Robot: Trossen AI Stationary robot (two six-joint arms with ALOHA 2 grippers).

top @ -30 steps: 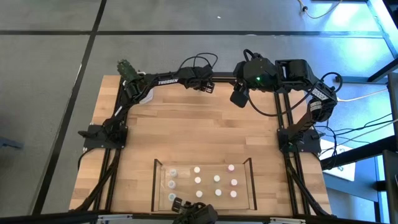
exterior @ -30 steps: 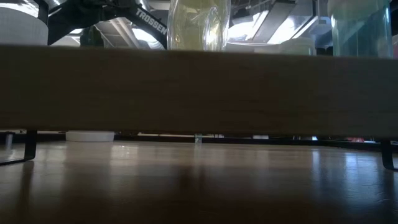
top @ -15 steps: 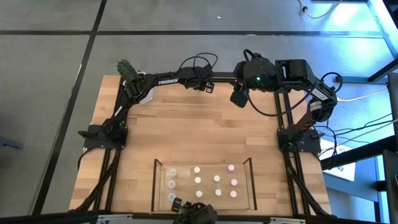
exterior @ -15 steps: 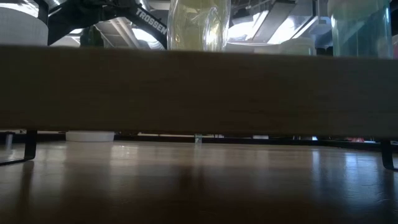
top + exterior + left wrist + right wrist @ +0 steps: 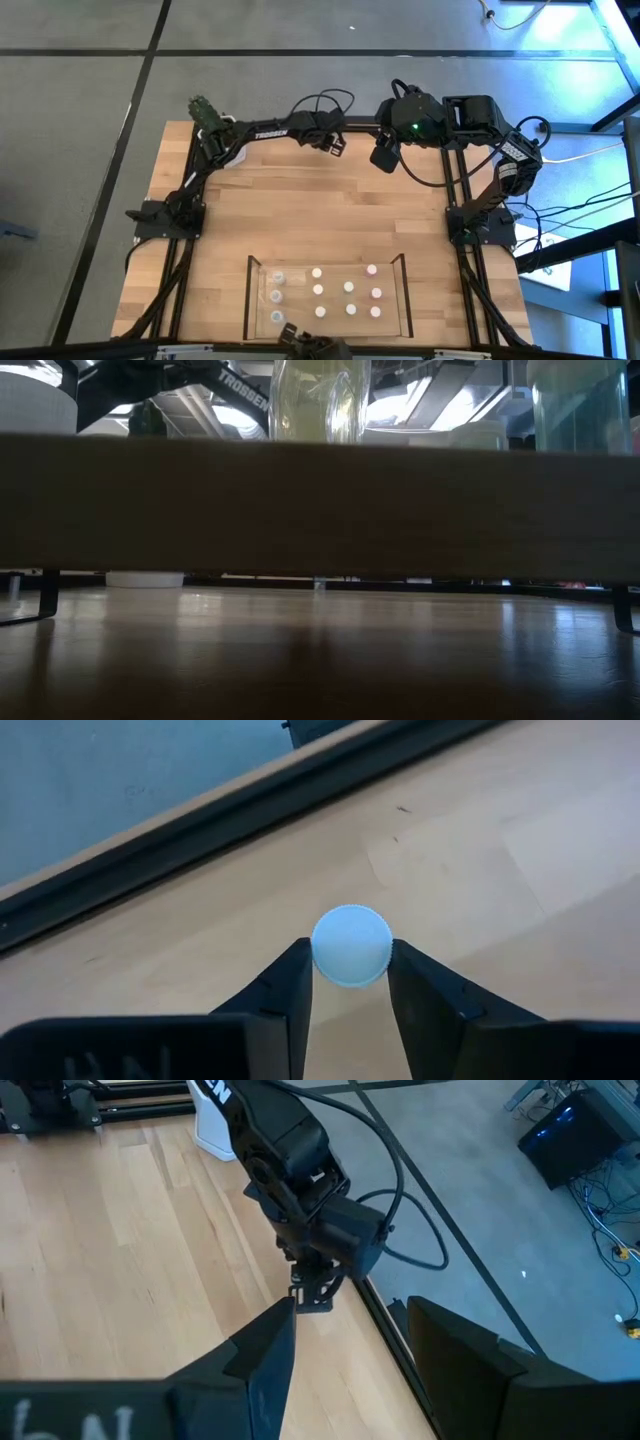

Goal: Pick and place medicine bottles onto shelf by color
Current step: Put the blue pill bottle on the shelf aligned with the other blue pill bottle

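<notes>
The left hand [image 5: 350, 982] has been narrowed onto a white-capped bottle [image 5: 351, 945] at the far edge of the desk [image 5: 300, 215], by the black frame [image 5: 200, 840]; the grip looks made, so lifting seems next; the bottle is seen cap-first, its long axis apparently upright; the right hand [image 5: 345, 1335] hangs released near the far right corner; the shelf [image 5: 400, 265] with sorted bottles lies well apart, at the near edge.

bottles [image 5: 347, 286]: pale-capped, upright in rows | shelf [image 5: 249, 295]: clear-walled, near table edge | one bottle [image 5: 351, 945]: between fingers
</notes>
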